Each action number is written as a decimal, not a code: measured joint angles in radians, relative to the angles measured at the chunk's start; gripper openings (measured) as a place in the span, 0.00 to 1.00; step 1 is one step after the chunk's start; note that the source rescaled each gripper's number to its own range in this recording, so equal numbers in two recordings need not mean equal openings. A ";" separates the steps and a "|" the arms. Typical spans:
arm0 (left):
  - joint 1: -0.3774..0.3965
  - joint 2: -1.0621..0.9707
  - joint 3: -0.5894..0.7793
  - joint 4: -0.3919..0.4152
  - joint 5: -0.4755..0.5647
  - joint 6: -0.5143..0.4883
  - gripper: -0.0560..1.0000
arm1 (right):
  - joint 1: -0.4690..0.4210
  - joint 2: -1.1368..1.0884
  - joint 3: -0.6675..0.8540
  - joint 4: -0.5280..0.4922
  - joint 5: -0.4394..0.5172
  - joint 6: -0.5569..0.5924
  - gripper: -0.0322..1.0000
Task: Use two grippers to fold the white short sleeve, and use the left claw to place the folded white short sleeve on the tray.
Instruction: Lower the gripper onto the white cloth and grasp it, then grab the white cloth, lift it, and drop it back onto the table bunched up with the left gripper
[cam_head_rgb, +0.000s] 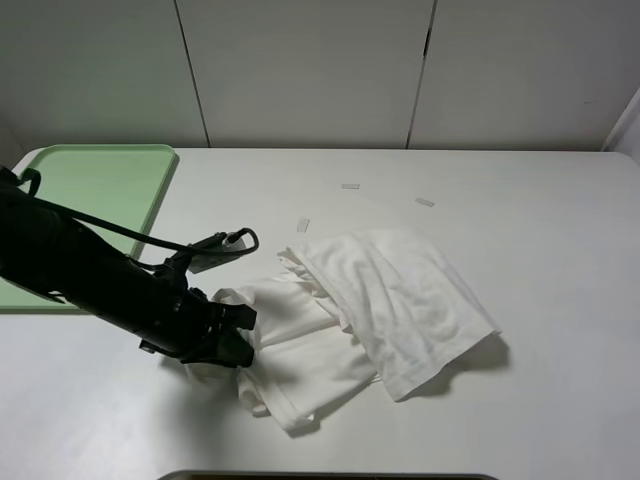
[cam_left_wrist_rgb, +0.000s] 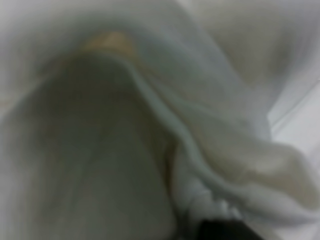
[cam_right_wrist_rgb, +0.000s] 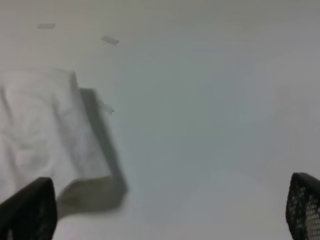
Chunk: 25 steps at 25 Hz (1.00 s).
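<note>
A matt white tabletop (cam_head_rgb: 540, 260) fills the scene, backed by pale wall panels (cam_head_rgb: 300, 70) split by dark vertical seams. Small pale tape strips (cam_head_rgb: 350, 186) lie on it toward the wall. The large, soft white cotton T-shirt (cam_head_rgb: 390, 300) lies rumpled and partly folded mid-table, well apart from the flat rectangular pale green plastic tray (cam_head_rgb: 100, 175) at the far left corner. The black left gripper (cam_head_rgb: 228, 338) is sunk into the shirt's left edge. Its jaws are closed on a fold of the cloth. The black right gripper (cam_right_wrist_rgb: 167, 210) hangs over bare table beside the shirt, fingers spread wide and empty.
</note>
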 joint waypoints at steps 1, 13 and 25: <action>0.018 0.000 -0.001 0.052 0.003 -0.032 0.13 | 0.000 0.000 0.000 0.000 0.000 0.000 1.00; 0.264 -0.032 -0.249 1.134 0.085 -0.830 0.13 | 0.000 0.000 0.000 0.000 0.000 0.000 1.00; 0.278 -0.045 -0.350 1.272 0.161 -0.965 0.13 | 0.000 0.000 0.000 0.000 0.000 0.000 1.00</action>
